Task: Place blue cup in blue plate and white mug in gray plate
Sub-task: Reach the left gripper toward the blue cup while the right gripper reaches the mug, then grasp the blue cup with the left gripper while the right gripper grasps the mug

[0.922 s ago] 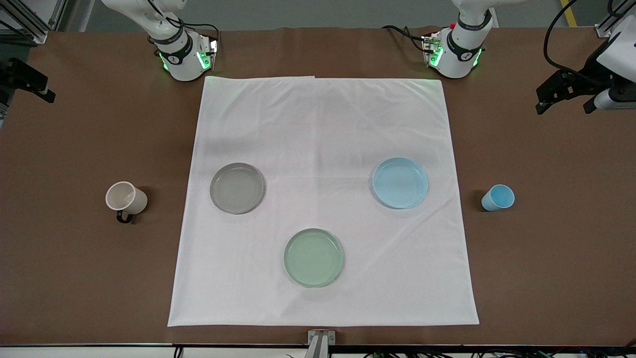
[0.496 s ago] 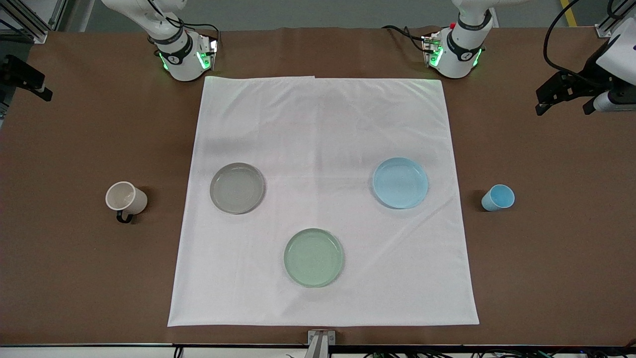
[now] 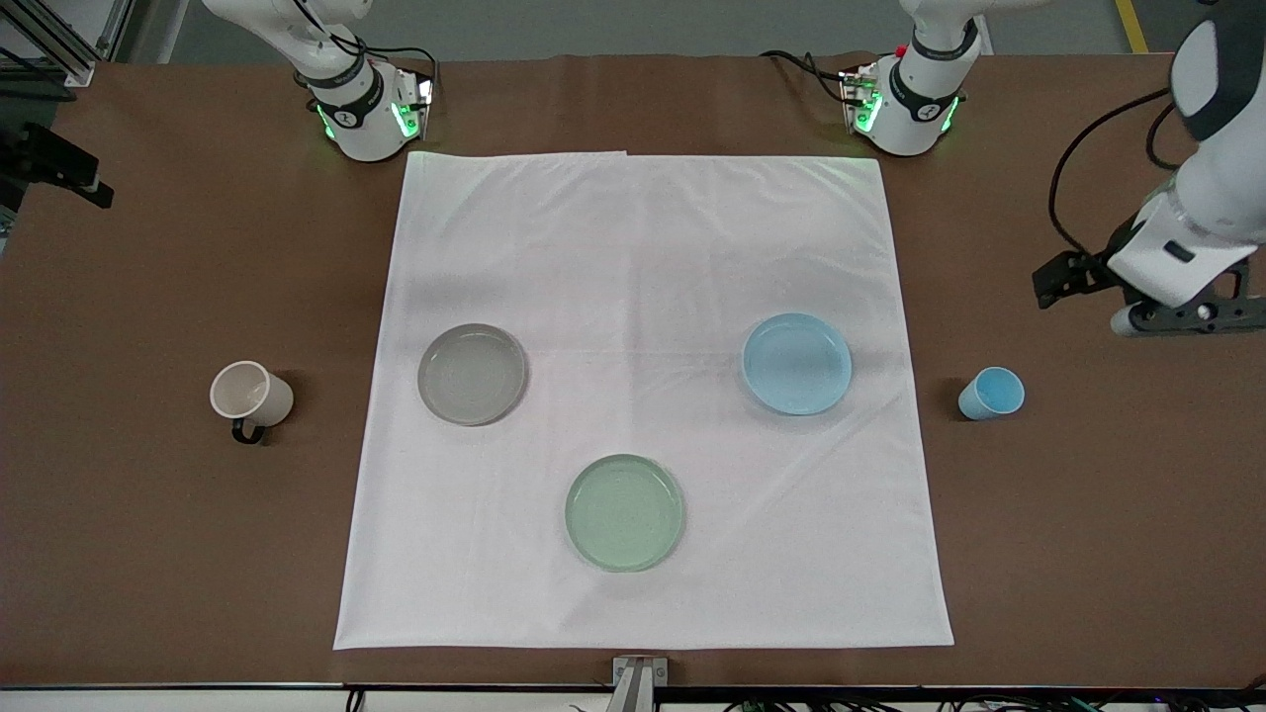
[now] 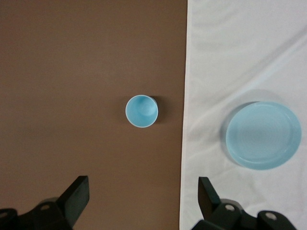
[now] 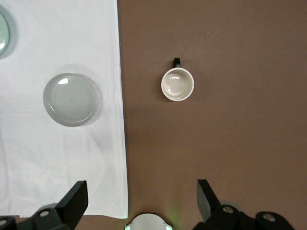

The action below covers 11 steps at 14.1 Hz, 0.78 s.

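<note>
A brown table carries a square white cloth with three round rimmed plates: green plate nearest, then gray plate and blue plate. Two cups stand upright on bare table: white mug beside gray, blue cup beside blue. Left gripper hovers spread over the cup; right gripper spread over bare table near the mug

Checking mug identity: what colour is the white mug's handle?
Black. The white mug handle shows best in the right wrist view.
</note>
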Available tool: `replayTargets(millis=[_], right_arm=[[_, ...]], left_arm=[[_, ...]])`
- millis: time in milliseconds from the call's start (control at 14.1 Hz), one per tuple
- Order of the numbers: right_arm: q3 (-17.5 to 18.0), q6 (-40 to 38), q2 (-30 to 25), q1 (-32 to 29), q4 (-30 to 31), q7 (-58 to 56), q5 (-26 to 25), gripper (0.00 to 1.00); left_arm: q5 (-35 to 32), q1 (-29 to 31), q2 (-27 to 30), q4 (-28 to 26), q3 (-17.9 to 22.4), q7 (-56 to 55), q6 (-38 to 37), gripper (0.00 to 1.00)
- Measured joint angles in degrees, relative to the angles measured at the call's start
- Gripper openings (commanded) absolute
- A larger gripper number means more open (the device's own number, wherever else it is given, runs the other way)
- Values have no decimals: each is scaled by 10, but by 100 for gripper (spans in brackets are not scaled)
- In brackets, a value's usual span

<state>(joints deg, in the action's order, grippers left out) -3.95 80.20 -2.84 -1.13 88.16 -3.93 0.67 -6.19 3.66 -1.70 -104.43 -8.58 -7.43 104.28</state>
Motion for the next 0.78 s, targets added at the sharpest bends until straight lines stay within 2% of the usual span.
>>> replayTargets(millis=[142,355,567,780], right_arm=[[-1,69,56,-5,4,0,0,100],[-3,183,160,-28,6,0,0,100],[-4,250,241,-57,7,-1,0,100],[-4,330,292,-66,20,-1,1,100]], left_arm=[[-2,13,-27,-57,0,-26,84,100],[-2,50,-90,-82,1,-28,168,97],[-2,85,-148,-82,1,-26,211,82],[-2,97,-186,-82,0,-26,234,66]])
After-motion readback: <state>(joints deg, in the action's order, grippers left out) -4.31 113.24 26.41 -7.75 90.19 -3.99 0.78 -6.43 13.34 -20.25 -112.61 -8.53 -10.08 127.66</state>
